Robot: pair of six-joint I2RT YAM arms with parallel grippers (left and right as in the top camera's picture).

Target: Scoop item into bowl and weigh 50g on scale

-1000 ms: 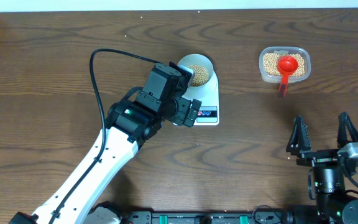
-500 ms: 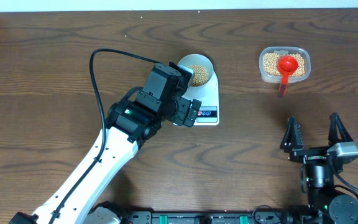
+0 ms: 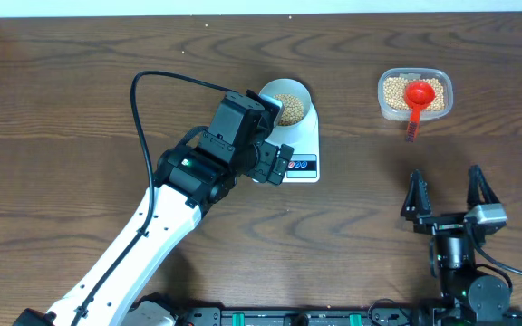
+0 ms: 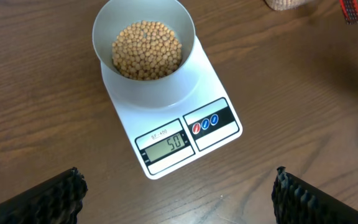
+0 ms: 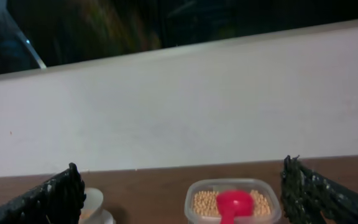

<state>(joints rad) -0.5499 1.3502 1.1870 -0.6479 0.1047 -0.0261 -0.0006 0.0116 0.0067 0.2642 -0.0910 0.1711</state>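
The pale bowl [image 4: 174, 84] stands on the white scale [image 4: 127, 116], filled with tan beans [image 4: 146, 50]. The scale's display [image 4: 166, 144] reads 50. My left gripper [image 4: 178, 186] hovers open above the scale's front edge with nothing between its fingers; in the overhead view the left gripper [image 3: 275, 136] partly covers the scale [image 3: 304, 145] and the bowl [image 3: 290, 101]. My right gripper [image 3: 443, 181] is open and empty near the table's front right, well short of the clear container [image 3: 414, 94]. A red scoop [image 3: 417, 95] lies in that container on more beans.
In the right wrist view the container [image 5: 197, 198] with the scoop [image 5: 234, 204] stands straight ahead, with a white wall [image 5: 179, 112] behind the table's far edge. A black cable [image 3: 143, 100] loops over the left arm.
My right arm has come down and slightly left, still open. The left arm, bowl and scale have not moved.
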